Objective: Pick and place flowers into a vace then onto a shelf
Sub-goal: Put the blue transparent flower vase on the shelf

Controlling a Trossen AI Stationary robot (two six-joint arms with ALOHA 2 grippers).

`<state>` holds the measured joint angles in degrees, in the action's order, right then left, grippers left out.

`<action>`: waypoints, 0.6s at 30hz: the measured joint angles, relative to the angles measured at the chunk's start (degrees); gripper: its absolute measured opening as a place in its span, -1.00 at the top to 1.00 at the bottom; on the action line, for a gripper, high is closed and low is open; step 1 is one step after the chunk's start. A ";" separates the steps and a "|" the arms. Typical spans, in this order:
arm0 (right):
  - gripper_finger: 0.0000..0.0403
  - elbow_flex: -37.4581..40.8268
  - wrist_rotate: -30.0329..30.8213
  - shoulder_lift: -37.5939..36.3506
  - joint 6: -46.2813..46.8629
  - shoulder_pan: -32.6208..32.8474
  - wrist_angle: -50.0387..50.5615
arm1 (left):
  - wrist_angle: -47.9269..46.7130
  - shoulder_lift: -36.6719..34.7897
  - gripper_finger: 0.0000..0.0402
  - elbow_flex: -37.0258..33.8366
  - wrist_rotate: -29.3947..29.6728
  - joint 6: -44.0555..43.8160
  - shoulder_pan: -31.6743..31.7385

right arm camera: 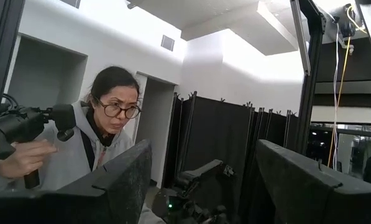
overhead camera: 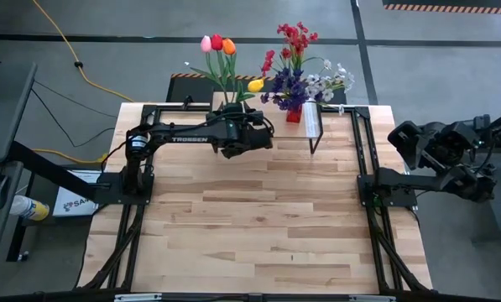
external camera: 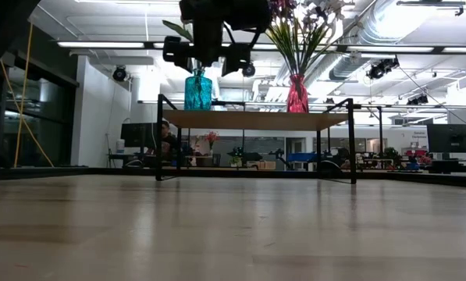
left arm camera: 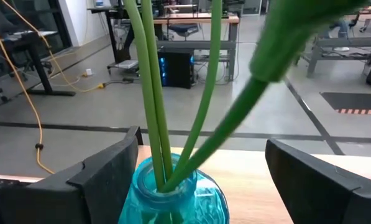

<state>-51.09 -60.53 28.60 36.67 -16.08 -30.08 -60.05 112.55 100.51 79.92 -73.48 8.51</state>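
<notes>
A blue glass vase [left arm camera: 173, 193] holds green tulip stems [left arm camera: 151, 93]; its base stands on the left end of the shelf [external camera: 252, 119]. The tulips [overhead camera: 219, 44] show red, pink, orange and yellow from above. A red vase [external camera: 297, 94] with red, purple and white sprigs [overhead camera: 299, 63] stands on the shelf's right end. My left gripper [left arm camera: 201, 140] is open, one finger on each side of the blue vase's neck, with a gap to the glass. My right gripper [right arm camera: 204, 168] is open beyond the table's right edge, pointing up into the room.
The shelf stands at the table's far edge on thin black legs [external camera: 351, 140]. A black frame [overhead camera: 363, 168] runs along both table sides. A person [right arm camera: 104, 137] holding a handheld device shows in the right wrist view. The wooden tabletop [overhead camera: 258, 218] spreads toward the near edge.
</notes>
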 joint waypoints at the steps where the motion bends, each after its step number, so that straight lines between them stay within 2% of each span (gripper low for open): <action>1: -0.39 0.00 0.02 0.00 -0.40 0.00 0.26 | -0.05 0.00 -0.92 0.00 0.00 0.11 -0.08; 18: -0.39 0.02 0.08 0.00 -0.66 0.00 0.71 | -1.22 0.00 -0.92 0.00 0.25 0.11 -2.99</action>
<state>-51.07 -60.45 28.60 36.01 -16.08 -29.36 -61.27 112.55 100.51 80.17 -73.36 5.52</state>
